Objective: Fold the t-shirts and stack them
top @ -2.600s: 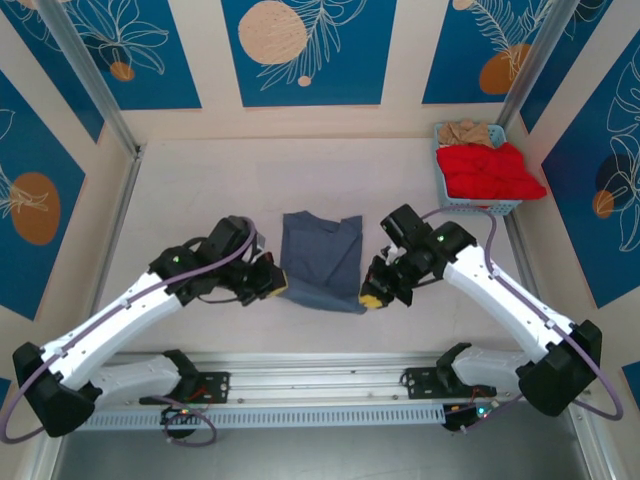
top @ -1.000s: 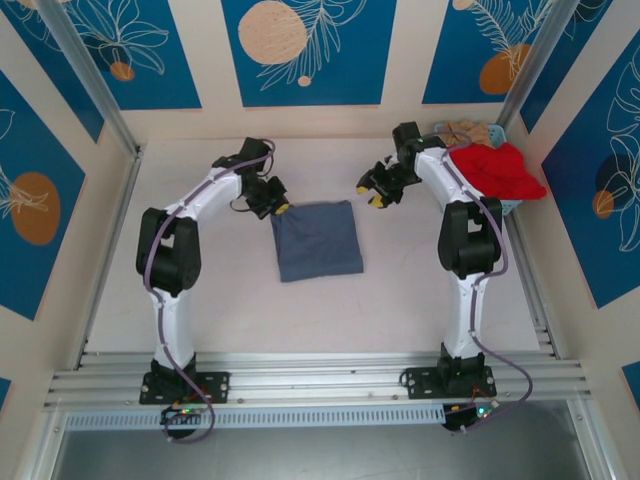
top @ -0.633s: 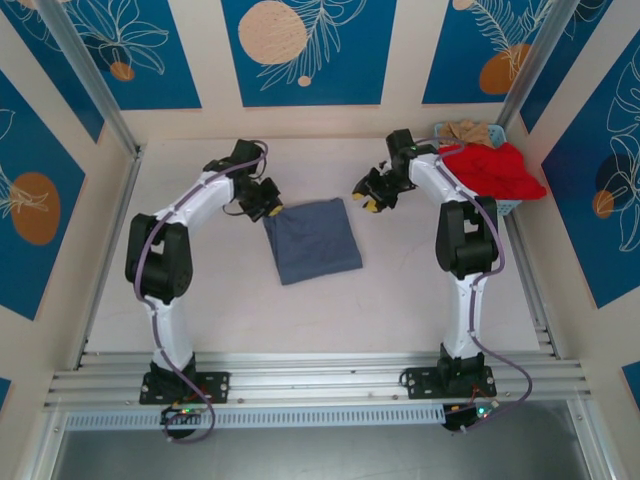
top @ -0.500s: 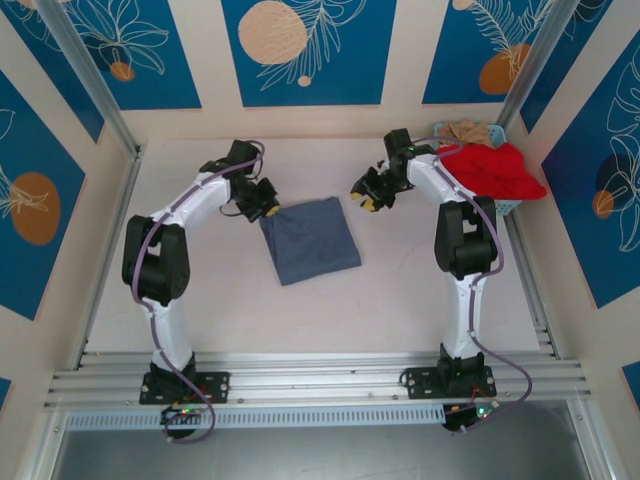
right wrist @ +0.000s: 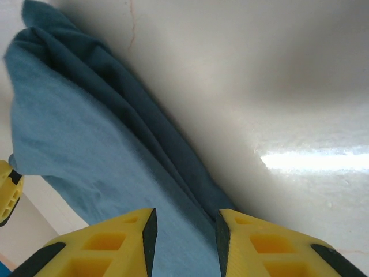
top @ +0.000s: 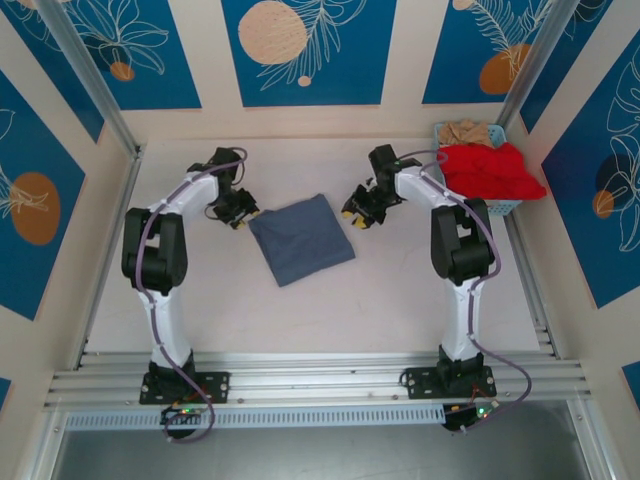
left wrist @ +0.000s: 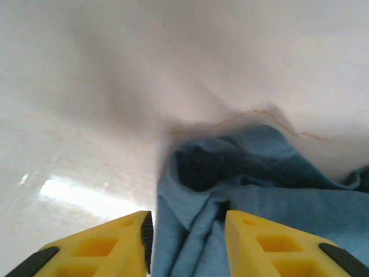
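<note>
One slate-blue t-shirt, folded into a tilted square, lies mid-table between both grippers. The left gripper sits at its left corner, jaws partly apart, with a loose fold between them unpinched. The right gripper, at the right edge, is also part-open and holds nothing. Red t-shirts and a beige one fill the light-blue basket at the far right of the pale table. Blue leaf-print panels line the walls.

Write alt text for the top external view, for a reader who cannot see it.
A folded slate-blue t-shirt lies skewed in the middle of the table, the left tool and right tool at its two far corners, jaws apart. At the far right, a light-blue basket holds a red shirt and a beige shirt.
</note>
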